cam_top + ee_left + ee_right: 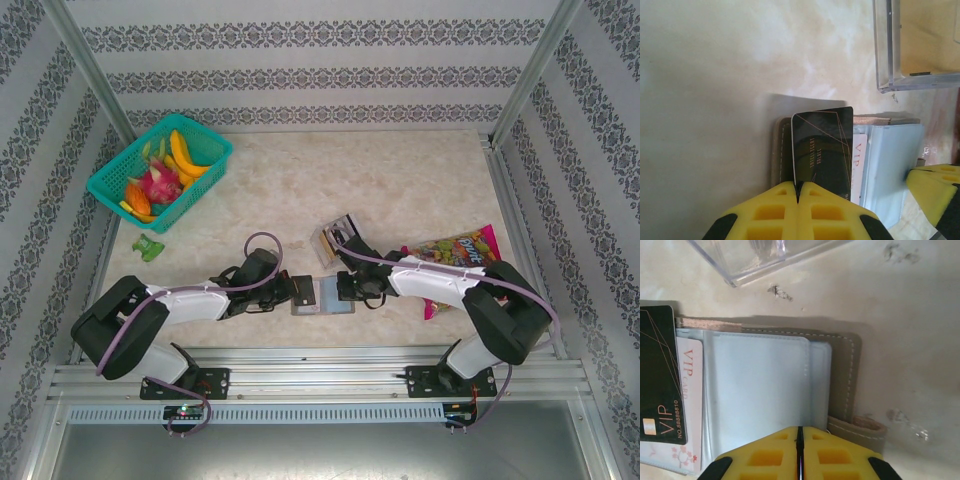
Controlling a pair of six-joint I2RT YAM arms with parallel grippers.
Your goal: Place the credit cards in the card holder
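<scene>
Left claw point(798, 186) is clenched on a dark card point(822, 145) that lies over the open card holder point(842, 370) by the table's point(300, 180) near edge; right claw point(800, 429) pinches the holder's clear sleeve point(760, 390), a pink card point(689, 390) inside. The far-left corner's green basket point(110, 190) holds fruit point(160, 182)

You are looking at a robot test cell in a lab, not a lived-in room. Bare aluminium posts point(85, 65) frame the space, and its walls point(320, 80) are flat panels papered in striped ornamental wallpaper. The left arm point(190, 300) and the right arm point(440, 280) are bolted to a slotted metal rail point(320, 382) at the near edge of a marble-look surface point(300, 190). What lies on it looks like laid-out props: a teal basket point(200, 131) of bright fruit, a candy bag point(460, 245), a card holder point(330, 297) with credit cards point(822, 145).
</scene>
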